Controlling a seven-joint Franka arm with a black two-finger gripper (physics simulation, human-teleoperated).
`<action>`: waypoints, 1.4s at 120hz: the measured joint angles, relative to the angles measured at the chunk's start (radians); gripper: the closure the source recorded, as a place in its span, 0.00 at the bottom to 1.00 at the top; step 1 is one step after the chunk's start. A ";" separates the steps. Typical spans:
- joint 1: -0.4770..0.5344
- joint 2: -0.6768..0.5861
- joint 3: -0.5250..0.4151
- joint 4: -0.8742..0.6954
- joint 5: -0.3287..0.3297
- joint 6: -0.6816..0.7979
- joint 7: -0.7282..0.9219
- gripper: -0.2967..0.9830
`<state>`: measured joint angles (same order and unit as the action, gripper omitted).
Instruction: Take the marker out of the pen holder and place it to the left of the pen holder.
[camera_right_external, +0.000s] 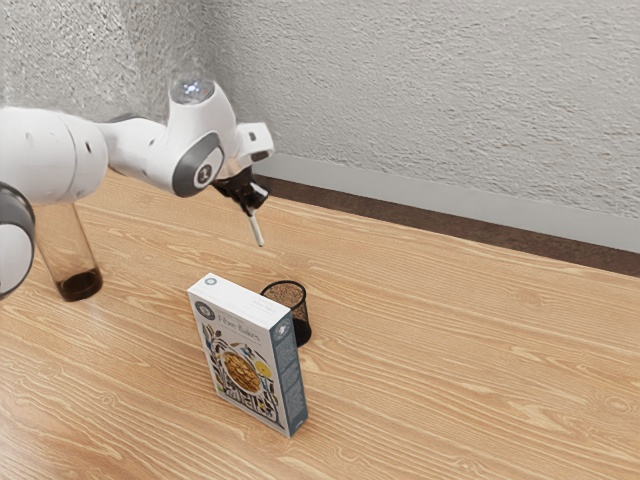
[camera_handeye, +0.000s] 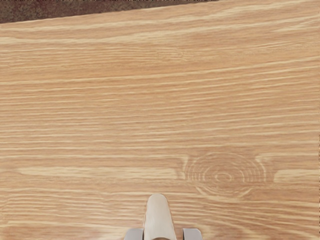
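The marker (camera_right_external: 257, 230), pinched by the pincer (camera_right_external: 252, 208), points downward, its long axis steep and slightly tilted.

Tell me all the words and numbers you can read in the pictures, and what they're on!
Box, front title: maybe "Fibre" first; the next word is too blurred to read.
Box, round badges and blue side: marks too small to read.
Robot arm, round grey cover: a white mark, too small to read.
Marker and pen holder: no words I can make out.
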<state>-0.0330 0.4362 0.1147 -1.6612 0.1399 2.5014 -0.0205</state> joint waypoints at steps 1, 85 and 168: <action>0.000 0.001 -0.001 -0.004 -0.002 0.005 0.003 0.79; -0.060 -0.484 -0.031 -0.515 -0.082 0.097 0.133 0.34; -0.067 -0.590 -0.024 -0.002 -0.003 -0.881 0.118 0.24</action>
<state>-0.1000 -0.1540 0.0905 -1.6634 0.1366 1.6203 0.0978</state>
